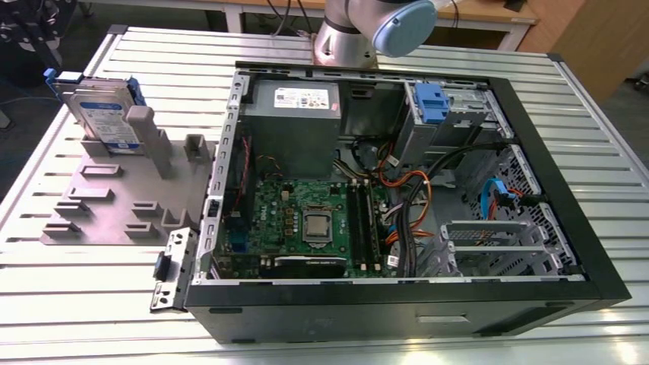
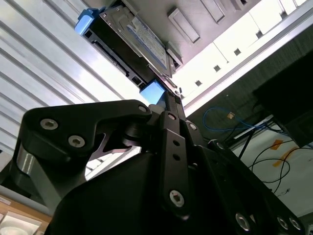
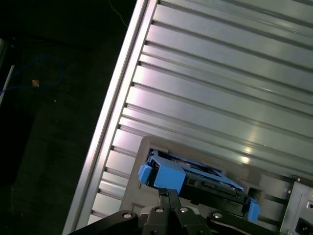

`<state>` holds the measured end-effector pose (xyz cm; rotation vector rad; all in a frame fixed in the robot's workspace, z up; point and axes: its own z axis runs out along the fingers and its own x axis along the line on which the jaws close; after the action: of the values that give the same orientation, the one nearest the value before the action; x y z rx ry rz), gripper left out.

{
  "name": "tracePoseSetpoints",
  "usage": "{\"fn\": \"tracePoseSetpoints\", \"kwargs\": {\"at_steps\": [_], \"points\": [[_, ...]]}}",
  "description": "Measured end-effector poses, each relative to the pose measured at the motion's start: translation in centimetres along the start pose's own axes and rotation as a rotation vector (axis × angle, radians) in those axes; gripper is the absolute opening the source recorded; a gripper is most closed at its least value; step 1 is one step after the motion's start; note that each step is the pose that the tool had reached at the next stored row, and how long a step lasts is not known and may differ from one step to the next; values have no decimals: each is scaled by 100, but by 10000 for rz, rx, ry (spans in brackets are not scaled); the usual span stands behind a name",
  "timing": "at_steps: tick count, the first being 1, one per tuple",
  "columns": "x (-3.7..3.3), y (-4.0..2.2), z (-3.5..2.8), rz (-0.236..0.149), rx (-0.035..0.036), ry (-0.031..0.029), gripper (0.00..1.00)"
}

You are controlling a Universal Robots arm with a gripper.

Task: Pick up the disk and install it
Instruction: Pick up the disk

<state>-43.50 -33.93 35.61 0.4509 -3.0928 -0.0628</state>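
Hovering apart from the disk [image 1: 105, 114], with the gripper [image 3: 168, 195] pinched closed and gripping nothing. Leaving the disk standing on edge in the grey holder [image 1: 121, 201], on the exterior view's left of the open computer case [image 1: 568, 251]. Waiting on both pickup and installation.

Disk [image 1: 105, 114]: silver, white-blue label, blue rails. Stand [image 1: 121, 205]: plain grey. Table [image 1: 81, 304]: silver w/ ribbed stripes. PC case [image 1: 406, 315]: black. Board [image 1: 304, 217]: green. Cables [image 1: 406, 182]: orange. Gripper [image 3: 167, 195]: black.
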Motion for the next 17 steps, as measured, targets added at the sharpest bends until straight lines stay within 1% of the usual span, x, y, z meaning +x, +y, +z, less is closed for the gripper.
{"fn": "tracePoseSetpoints", "kwargs": {"at_steps": [7, 17], "points": [[0, 0, 0, -287, 2, 12, 11], [0, 0, 0, -524, 5, 22, 11]]}}
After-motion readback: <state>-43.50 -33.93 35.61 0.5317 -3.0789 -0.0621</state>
